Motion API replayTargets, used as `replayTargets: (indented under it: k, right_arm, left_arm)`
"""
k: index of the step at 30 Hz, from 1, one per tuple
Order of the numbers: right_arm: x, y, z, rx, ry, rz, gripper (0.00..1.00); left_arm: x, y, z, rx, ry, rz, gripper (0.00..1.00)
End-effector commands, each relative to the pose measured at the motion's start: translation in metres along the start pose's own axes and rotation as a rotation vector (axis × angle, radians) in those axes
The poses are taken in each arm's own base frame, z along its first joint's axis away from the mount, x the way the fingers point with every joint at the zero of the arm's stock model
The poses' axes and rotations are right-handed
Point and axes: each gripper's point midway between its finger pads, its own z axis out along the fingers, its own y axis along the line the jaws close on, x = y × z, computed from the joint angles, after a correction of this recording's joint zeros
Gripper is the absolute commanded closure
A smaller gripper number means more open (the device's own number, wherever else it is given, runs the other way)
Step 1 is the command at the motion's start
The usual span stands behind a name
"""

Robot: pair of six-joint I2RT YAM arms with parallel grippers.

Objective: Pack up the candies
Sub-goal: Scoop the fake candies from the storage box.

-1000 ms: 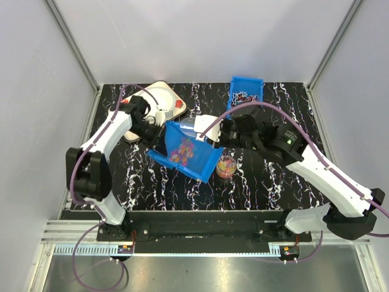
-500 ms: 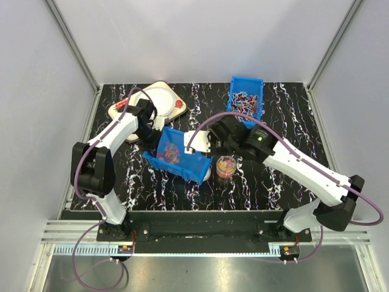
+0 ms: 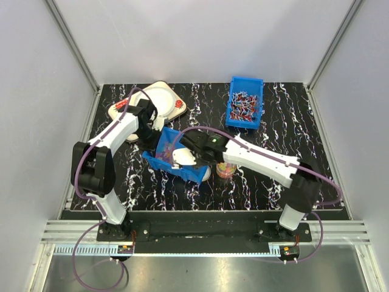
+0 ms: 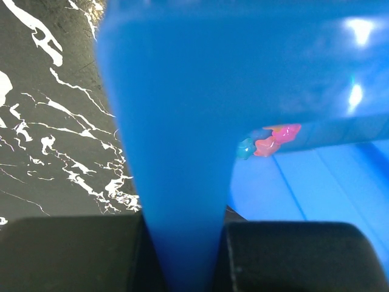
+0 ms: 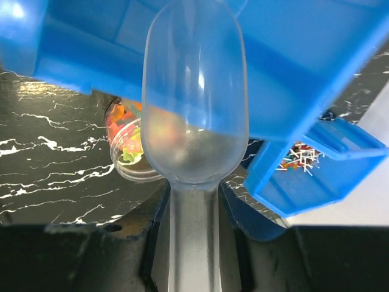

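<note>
Left wrist: candies in bin, beyond left tool.

We find free table along the front edge; the tilted blue bin, the jar just beside it and the right arm crowd the middle.

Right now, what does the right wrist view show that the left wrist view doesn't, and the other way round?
Only the right wrist: the clear scoop gripped by the right gripper, a small cup of sweets, and a second bin holding wrapped sweets. Only the left wrist: the left gripper, clamped on a bin wall. Both: the big blue bin, some candies and the marbled table.
</note>
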Motion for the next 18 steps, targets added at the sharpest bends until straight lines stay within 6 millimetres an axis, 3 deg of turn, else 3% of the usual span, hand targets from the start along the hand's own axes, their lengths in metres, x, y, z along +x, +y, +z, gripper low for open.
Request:
replayTargets:
  k: [1, 10, 18]
  right_arm:
    - [-0.007, -0.017, 0.008, 0.027, 0.060, -0.042, 1.00]
    - [-0.048, -0.022, 0.046, -0.075, 0.025, -0.086, 1.00]
    - [-0.083, -0.002, 0.076, -0.150, -0.045, -0.160, 1.00]
  left_arm:
    - [-0.017, -0.005, -0.016, 0.006, -0.084, 0.007, 1.00]
    - [-0.017, -0.005, -0.020, -0.004, -0.101, 0.011, 1.00]
    - [-0.018, -0.006, -0.021, -0.002, -0.105, 0.011, 1.00]
